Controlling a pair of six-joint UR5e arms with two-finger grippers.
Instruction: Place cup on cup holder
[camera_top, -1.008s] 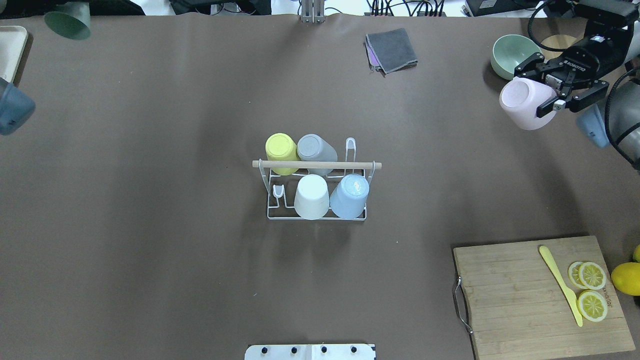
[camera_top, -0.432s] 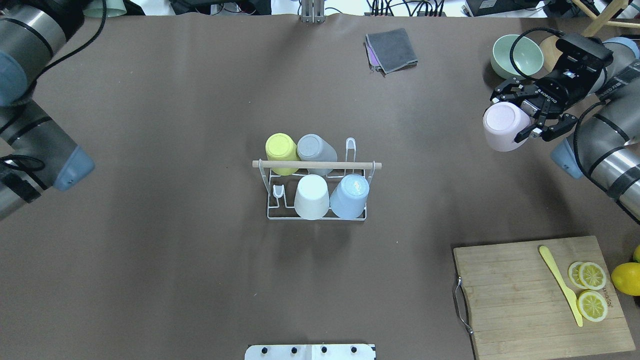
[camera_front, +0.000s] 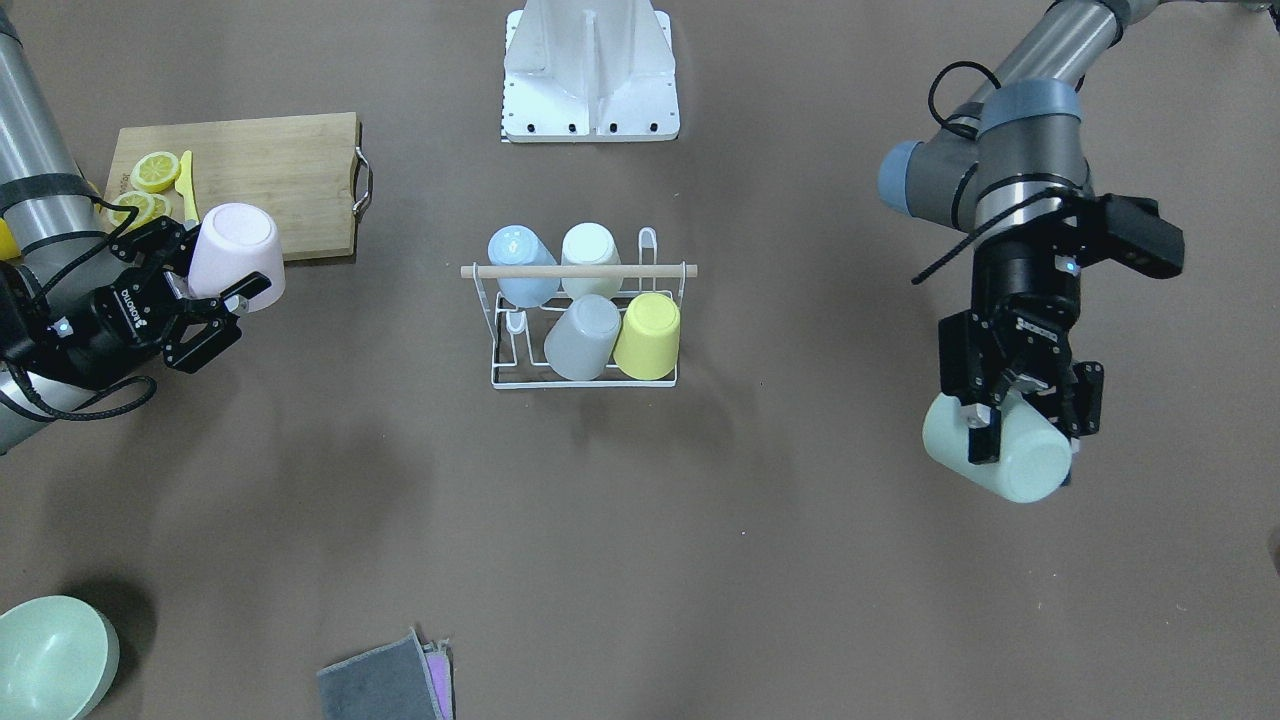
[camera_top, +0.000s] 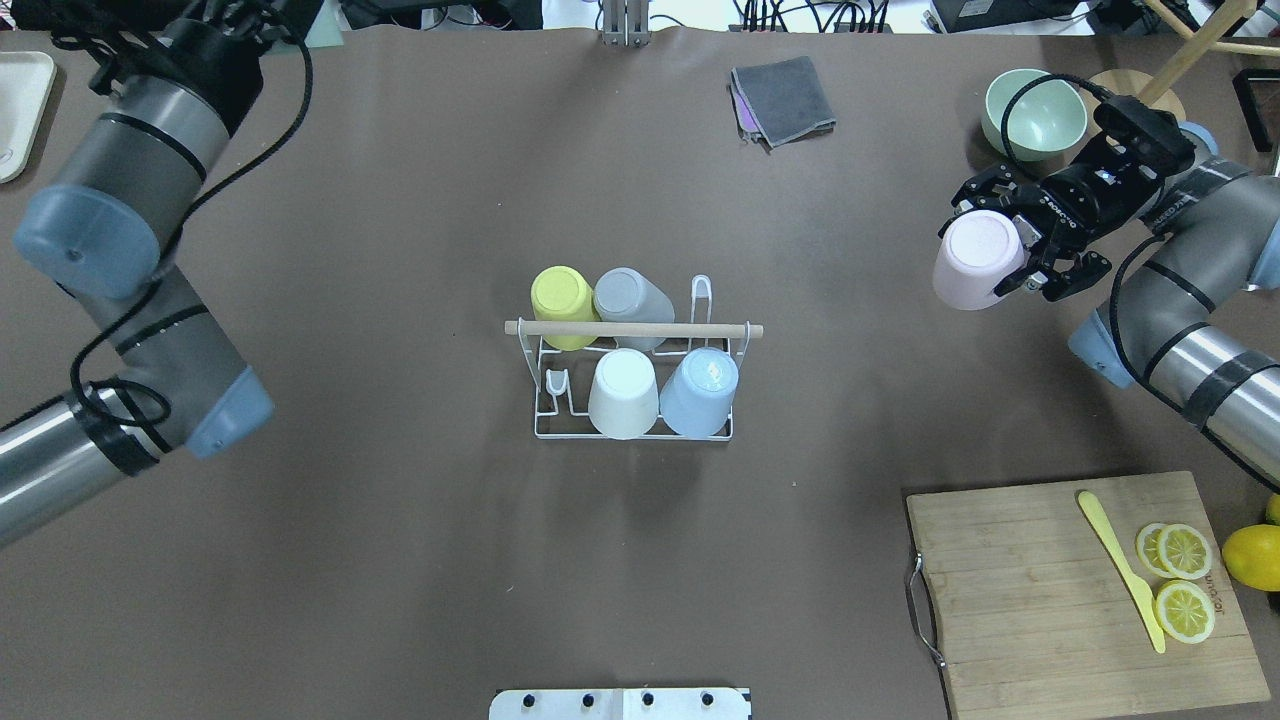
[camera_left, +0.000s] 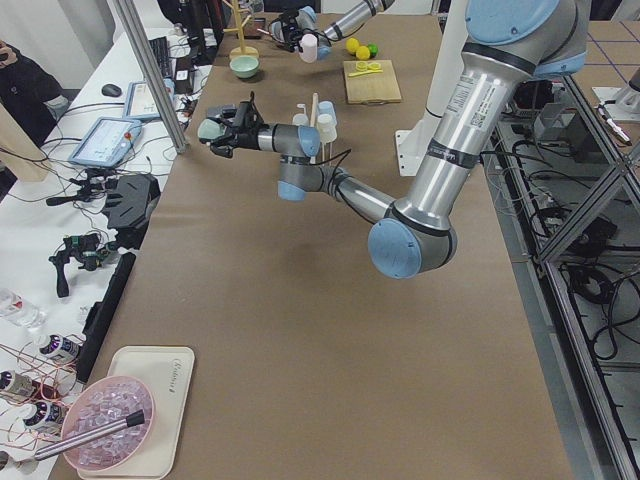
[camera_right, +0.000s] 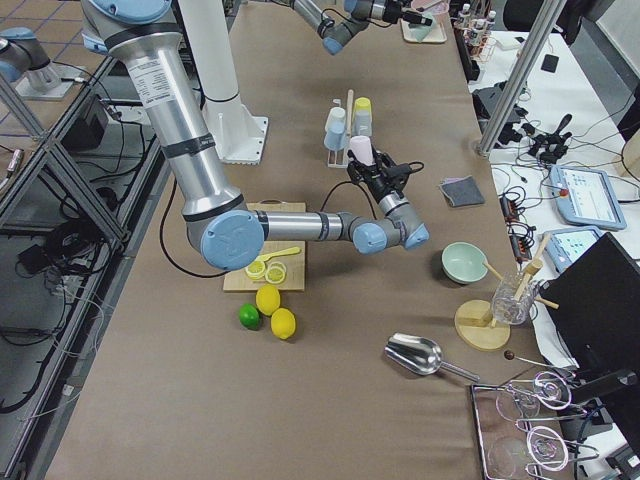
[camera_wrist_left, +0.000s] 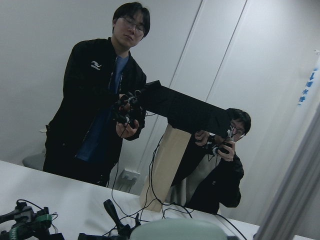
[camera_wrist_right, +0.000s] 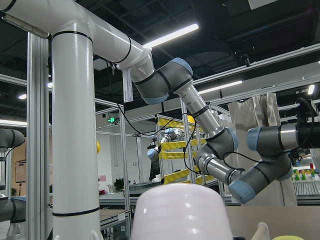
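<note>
In the carry step, I judge, the right gripper (camera_top: 1015, 262) is clamped on an upturned pink cup (camera_top: 978, 258) toward the desk's far right corner, the left gripper (camera_front: 1020, 420) on a pale green cup (camera_front: 1000, 462) toward the far left corner, and each must next be lined up over one of the free prongs (camera_top: 702, 290) of the mid-desk cup holder (camera_top: 633, 329).

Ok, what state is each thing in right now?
White wire cup holder with wooden rod handle: upright, two prongs free.
Yellow plastic cup: upside down on holder.
Grey plastic cup: upside down on holder.
White plastic cup: upside down on holder.
Light blue plastic cup: upside down on holder.
Pale pink plastic cup: held aloft in right gripper jaws.
Pale green plastic cup: held aloft in left gripper jaws.
Green round bowl: upright, empty.
</note>
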